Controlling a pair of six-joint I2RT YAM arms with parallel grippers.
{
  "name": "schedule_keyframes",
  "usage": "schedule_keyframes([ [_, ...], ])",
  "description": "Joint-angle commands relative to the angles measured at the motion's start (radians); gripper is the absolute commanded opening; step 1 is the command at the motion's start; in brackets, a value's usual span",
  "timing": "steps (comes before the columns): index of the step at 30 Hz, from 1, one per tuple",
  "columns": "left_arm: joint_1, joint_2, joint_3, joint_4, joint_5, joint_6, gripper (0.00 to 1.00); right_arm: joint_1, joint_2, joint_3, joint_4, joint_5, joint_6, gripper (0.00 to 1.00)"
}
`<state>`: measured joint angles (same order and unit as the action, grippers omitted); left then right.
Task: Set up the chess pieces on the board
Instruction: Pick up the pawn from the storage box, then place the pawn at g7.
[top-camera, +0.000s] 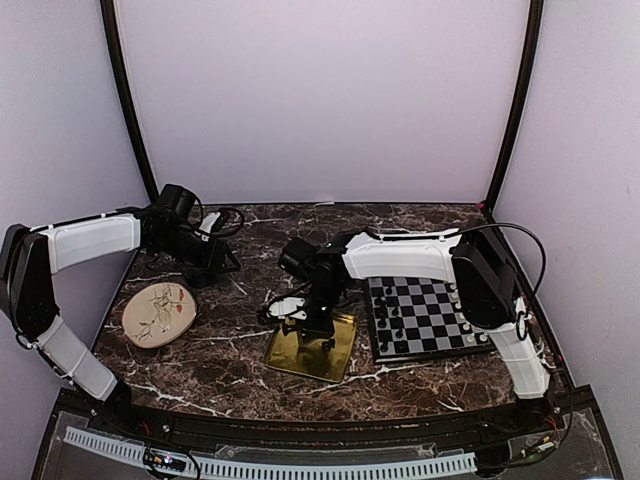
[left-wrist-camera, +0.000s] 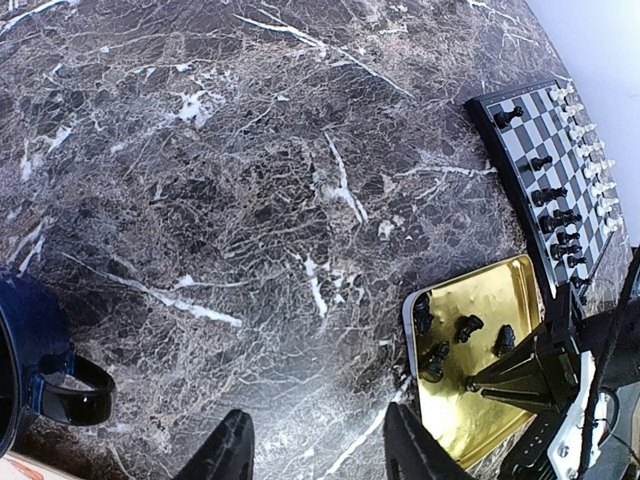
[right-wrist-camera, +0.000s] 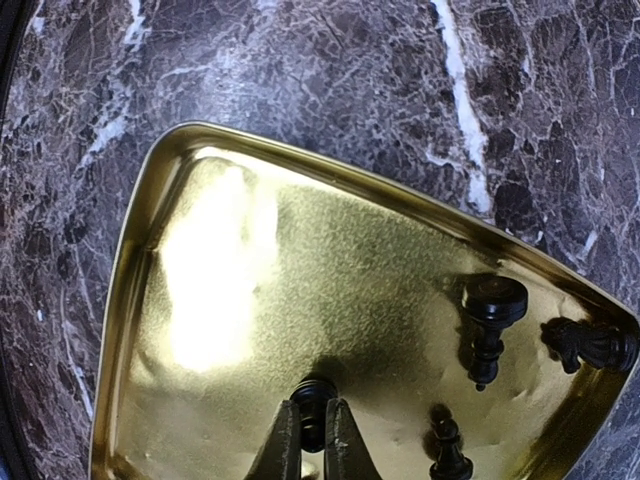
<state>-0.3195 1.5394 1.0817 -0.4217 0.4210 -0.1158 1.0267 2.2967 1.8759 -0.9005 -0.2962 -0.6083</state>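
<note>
Right gripper (right-wrist-camera: 316, 412) clamped on black piece (right-wrist-camera: 314, 386) in tray (right-wrist-camera: 300, 260); board (top-camera: 430, 310) just right of tray. Left gripper (left-wrist-camera: 320, 452) part-open, empty, farther off.

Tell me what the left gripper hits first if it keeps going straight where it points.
Most likely the bare marble tabletop: the left gripper points at stone alone, fingers apart, with the gold tray off to the side. Depth is hard to judge.
</note>
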Motion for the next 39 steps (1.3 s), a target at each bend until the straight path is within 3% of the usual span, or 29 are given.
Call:
schedule_keyframes([
  [1,-0.009,-0.006,0.012,-0.031,-0.007,0.012,0.47,-0.015,-0.046,0.037,-0.041,-0.104,0.017,0.02],
  [9,-0.012,0.002,0.014,-0.034,-0.008,0.014,0.47,-0.070,-0.091,0.025,-0.054,-0.192,0.032,0.03],
  [26,-0.013,0.019,0.021,-0.043,-0.014,0.019,0.47,-0.426,-0.381,-0.306,0.149,0.125,0.080,0.03],
  [39,-0.013,0.022,0.020,-0.041,-0.016,0.016,0.47,-0.481,-0.343,-0.381,0.195,0.221,0.104,0.04],
])
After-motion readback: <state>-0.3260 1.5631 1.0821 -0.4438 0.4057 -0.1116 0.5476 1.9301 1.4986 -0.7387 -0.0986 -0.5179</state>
